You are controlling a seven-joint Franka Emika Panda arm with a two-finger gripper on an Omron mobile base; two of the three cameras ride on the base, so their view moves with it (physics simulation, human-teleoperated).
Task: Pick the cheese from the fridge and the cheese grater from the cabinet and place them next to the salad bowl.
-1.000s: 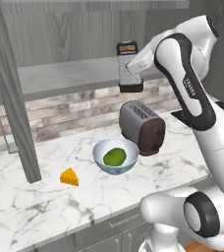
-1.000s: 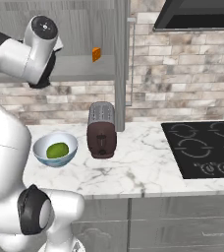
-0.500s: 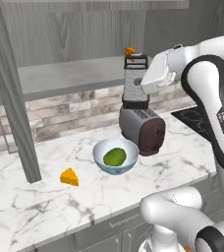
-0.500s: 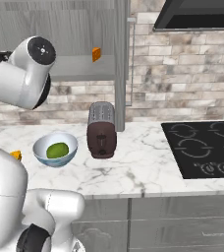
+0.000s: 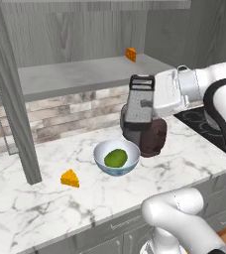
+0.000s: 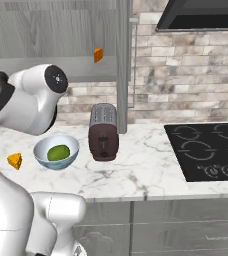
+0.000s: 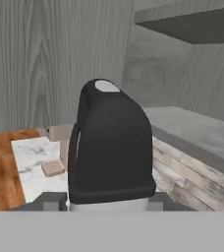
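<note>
Silver mesh and a black handle are what you have in the grip: from the left base view the cheese grater (image 5: 140, 100) hangs upright in the gripper (image 5: 153, 96), its long axis near vertical, clear of the cabinet (image 5: 80, 74) shelf and in front of the dark toaster (image 5: 147, 135); the salad bowl (image 5: 116, 158) sits below and just to the left of the grater, touching or nearly touching the toaster's front, and the cheese (image 5: 70, 178) already lies on the marble counter (image 5: 45, 208) left of the bowl, towards the counter's front edge, so your coming move, as I judge it, is down and leftward past the toaster to bare counter beside the bowl. An orange chunk (image 5: 131, 54) rests at the back of the cabinet shelf; leave it. From the right base view the arm's white body covers the hand, but you can check the layout: bowl (image 6: 56, 151) just beside the toaster (image 6: 103, 132), cheese wedge (image 6: 14, 161) near the counter's left end, well apart from the hob (image 6: 206, 150). In the hand view the grater's black handle (image 7: 111, 147) rises straight ahead, with the fingers partly spread and pinching the grater at its sides
</note>
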